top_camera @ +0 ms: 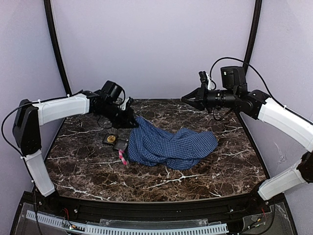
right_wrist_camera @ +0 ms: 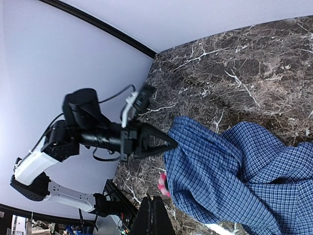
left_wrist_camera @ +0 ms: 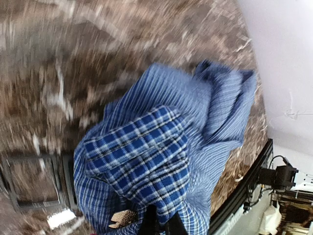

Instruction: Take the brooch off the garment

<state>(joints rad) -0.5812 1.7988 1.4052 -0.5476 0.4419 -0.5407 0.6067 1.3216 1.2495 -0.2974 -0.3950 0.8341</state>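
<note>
Across the middle of the dark marble-patterned desk (top_camera: 195, 181) lies the blue check shirt (top_camera: 171, 146), crumpled into a long heap that runs from the left of centre toward the right. Its far-left end is drawn up off the surface into a peak. The left hand (top_camera: 132, 121) is clamped narrow on that peak, jaws closed to a point with the cloth pinched between them; the right wrist view shows the same pointed tip meeting the shirt's raised edge. From the left wrist camera the checked cloth bunches right in front of the fingers (left_wrist_camera: 156, 226), and a small tan speckled piece (left_wrist_camera: 122, 218) sits on the fold just beside them; what it is cannot be told.

Just left of the shirt, touching its edge, lies a black tray (top_camera: 108, 142) with a small round gold piece (top_camera: 111, 139) in it. A pink-and-white item (top_camera: 122, 156) pokes out from under the shirt's near-left edge.

Over the far right of the desk, well apart from the shirt, the right hand (top_camera: 185, 99) hangs in the air, jaws pressed together, holding nothing.
</note>
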